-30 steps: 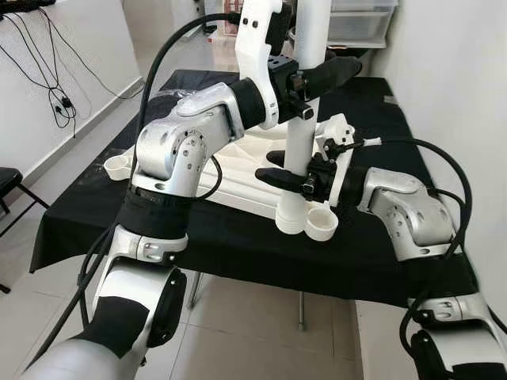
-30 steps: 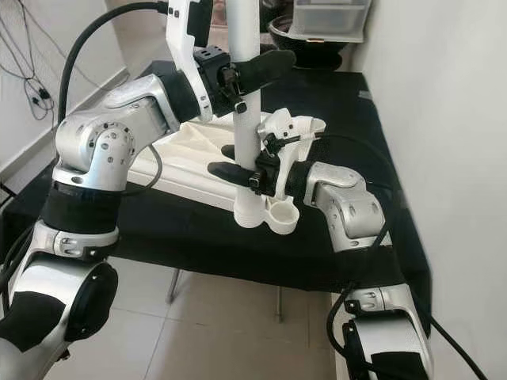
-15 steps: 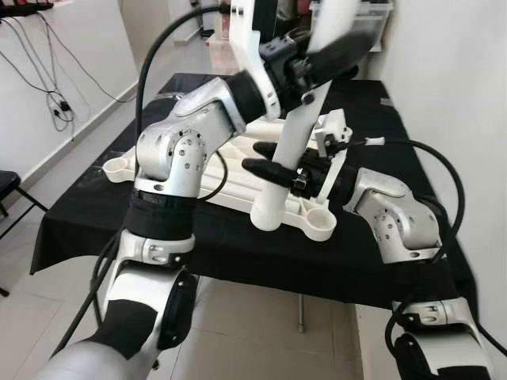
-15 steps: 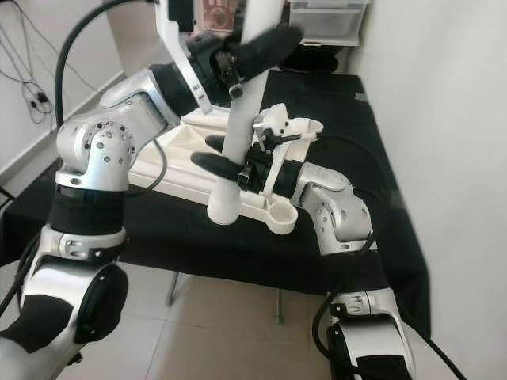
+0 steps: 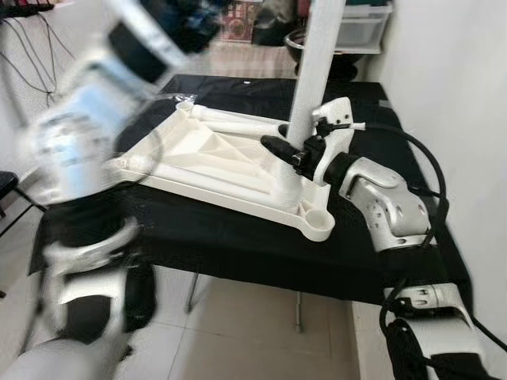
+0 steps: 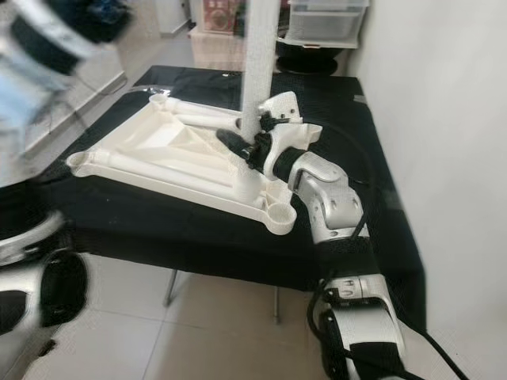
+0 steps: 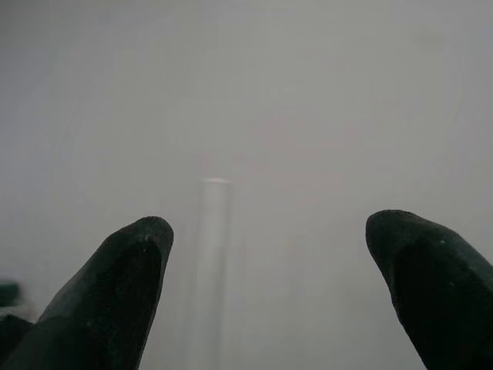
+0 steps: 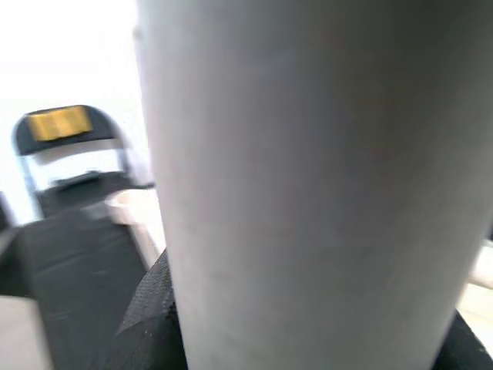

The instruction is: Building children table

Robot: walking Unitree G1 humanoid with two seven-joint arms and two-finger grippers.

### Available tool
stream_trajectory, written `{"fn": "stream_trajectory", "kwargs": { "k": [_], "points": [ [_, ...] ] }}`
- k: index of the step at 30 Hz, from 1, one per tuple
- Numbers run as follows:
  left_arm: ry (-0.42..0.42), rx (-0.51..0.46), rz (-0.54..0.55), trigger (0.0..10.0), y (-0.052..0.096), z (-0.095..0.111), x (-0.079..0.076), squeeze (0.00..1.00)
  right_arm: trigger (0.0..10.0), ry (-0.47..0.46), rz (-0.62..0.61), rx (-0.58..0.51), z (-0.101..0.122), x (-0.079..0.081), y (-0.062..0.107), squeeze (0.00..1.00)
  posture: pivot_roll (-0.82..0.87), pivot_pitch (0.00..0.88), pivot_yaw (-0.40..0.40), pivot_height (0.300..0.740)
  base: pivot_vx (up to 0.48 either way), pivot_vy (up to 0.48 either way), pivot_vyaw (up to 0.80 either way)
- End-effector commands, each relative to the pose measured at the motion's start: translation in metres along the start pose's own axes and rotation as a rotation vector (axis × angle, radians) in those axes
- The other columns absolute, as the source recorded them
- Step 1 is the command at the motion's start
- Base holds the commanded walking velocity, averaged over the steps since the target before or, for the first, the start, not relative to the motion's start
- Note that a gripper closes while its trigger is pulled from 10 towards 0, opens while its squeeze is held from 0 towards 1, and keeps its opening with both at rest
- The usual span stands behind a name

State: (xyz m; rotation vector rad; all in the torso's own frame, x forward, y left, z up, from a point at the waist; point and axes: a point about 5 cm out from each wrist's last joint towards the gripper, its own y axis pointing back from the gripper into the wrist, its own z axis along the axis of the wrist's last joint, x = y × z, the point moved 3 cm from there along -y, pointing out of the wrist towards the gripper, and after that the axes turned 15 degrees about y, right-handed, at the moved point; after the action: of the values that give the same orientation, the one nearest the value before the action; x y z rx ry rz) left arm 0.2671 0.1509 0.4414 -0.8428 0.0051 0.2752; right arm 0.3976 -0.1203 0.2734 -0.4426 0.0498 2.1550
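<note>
The white children's table frame lies upside down on the black-covered table. A white tube leg is held leaning a little over the frame near its right corner. My right gripper is shut on the leg low down; up close the leg spans the right wrist view. An empty round socket sits at the frame's near right corner. My left arm is a blur at the far left, away from the leg. In its wrist view the left gripper is open, with nothing between the fingers.
A pale wall runs close along the right side of the table. Clear storage bins stand beyond the far end. A dark chair and hanging cables are at the left. Tiled floor lies under the near table edge.
My left gripper has let go of the upper part of the leg and the arm has swung away to the left. The leg still leans a little, held over the frame.
</note>
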Motion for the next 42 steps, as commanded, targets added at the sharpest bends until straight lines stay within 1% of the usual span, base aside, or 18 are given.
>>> {"fn": "stream_trajectory", "kwargs": {
  "k": [1,2,3,7,8,9,10,11,12,13,14,17,20,24,27,30,36,42],
  "points": [
    [0.03,0.014,0.038,10.0,0.024,-0.004,-0.002,1.0,0.0,0.006,-0.071,-0.019,0.006,-0.013,0.003,0.0,0.02,0.166,-0.013,0.74,0.0,0.0,0.0],
    [0.056,0.025,0.076,10.0,0.034,-0.013,0.001,1.0,0.0,0.004,-0.093,-0.023,0.007,-0.018,0.005,0.0,0.02,0.166,-0.013,0.74,0.0,0.0,0.0],
    [0.069,0.119,0.153,10.0,0.052,-0.04,0.006,1.0,3.3,0.001,-0.098,-0.049,0.011,-0.022,0.009,0.0,0.02,0.19,-0.015,0.74,0.0,0.0,0.0],
    [0.083,0.23,0.226,10.0,0.071,-0.068,0.008,1.0,3.3,-0.001,-0.098,-0.081,0.017,-0.027,0.013,0.0,0.02,0.194,-0.015,0.74,0.0,0.0,0.0],
    [0.103,0.297,0.312,10.0,0.09,-0.091,0.013,1.0,10.0,-0.008,-0.062,-0.113,0.021,-0.026,0.017,0.0,0.02,0.213,-0.015,0.74,0.0,0.0,0.0],
    [0.103,0.297,0.312,10.0,0.09,-0.091,0.013,1.0,10.0,-0.008,-0.062,-0.113,0.021,-0.026,0.017,0.0,0.02,0.213,-0.015,0.74,0.0,0.0,0.0],
    [0.126,0.364,0.418,10.0,0.111,-0.115,0.016,0.0,10.0,-0.018,-0.006,-0.155,0.027,-0.025,0.021,0.0,0.02,0.232,-0.013,0.74,0.0,0.0,0.0],
    [0.164,0.446,0.517,10.0,0.135,-0.143,0.014,0.0,10.0,-0.024,0.079,-0.199,0.031,-0.02,0.028,0.0,0.02,0.249,-0.01,0.74,0.0,0.0,0.0],
    [0.164,0.446,0.517,10.0,0.135,-0.143,0.014,0.0,10.0,-0.024,0.079,-0.199,0.031,-0.02,0.028,0.0,0.02,0.249,-0.01,0.74,0.0,0.0,0.0],
    [0.192,0.499,0.575,10.0,0.15,-0.16,0.01,0.0,10.0,-0.027,0.137,-0.226,0.034,-0.016,0.032,0.0,0.02,0.249,-0.01,0.74,0.0,0.0,0.0],
    [0.192,0.499,0.575,10.0,0.15,-0.16,0.01,0.0,10.0,-0.027,0.137,-0.226,0.034,-0.016,0.032,0.0,0.02,0.249,-0.01,0.74,0.0,0.0,0.0],
    [0.211,0.645,0.656,10.0,0.17,-0.206,-0.014,0.0,10.0,-0.007,0.28,-0.206,0.017,-0.001,0.041,0.0,0.01,0.282,0.004,0.74,0.0,0.0,0.0],
    [0.19,0.693,0.667,10.0,0.173,-0.223,-0.024,0.0,10.0,-0.015,0.313,-0.204,0.011,0.004,0.04,0.0,0.01,0.288,0.01,0.74,0.0,0.0,0.0],
    [0.131,0.703,0.678,10.0,0.174,-0.223,-0.027,0.0,10.0,-0.031,0.325,-0.221,0.011,0.005,0.036,0.0,0.03,0.309,0.018,0.74,0.0,0.0,0.0],
    [-0.016,0.676,0.709,10.0,0.178,-0.214,-0.035,0.0,10.0,-0.044,0.379,-0.255,0.014,0.006,0.038,0.0,0.04,0.333,0.026,0.74,0.0,0.0,0.0],
    [-0.091,0.668,0.729,10.0,0.18,-0.209,-0.04,0.0,10.0,-0.042,0.415,-0.276,0.017,0.005,0.041,0.0,0.04,0.344,0.031,0.74,0.0,0.0,0.0],
    [-0.241,0.683,0.742,10.0,0.184,-0.2,-0.041,0.0,10.0,-0.001,0.479,-0.319,0.033,-0.012,0.051,0.0,0.04,0.384,0.042,0.74,0.0,0.0,0.0],
    [-0.236,0.678,0.743,10.0,0.185,-0.199,-0.045,0.0,10.0,0.087,0.574,-0.304,0.039,-0.011,0.061,0.0,0.05,0.418,0.052,0.74,0.0,0.0,0.0]
  ]
}}
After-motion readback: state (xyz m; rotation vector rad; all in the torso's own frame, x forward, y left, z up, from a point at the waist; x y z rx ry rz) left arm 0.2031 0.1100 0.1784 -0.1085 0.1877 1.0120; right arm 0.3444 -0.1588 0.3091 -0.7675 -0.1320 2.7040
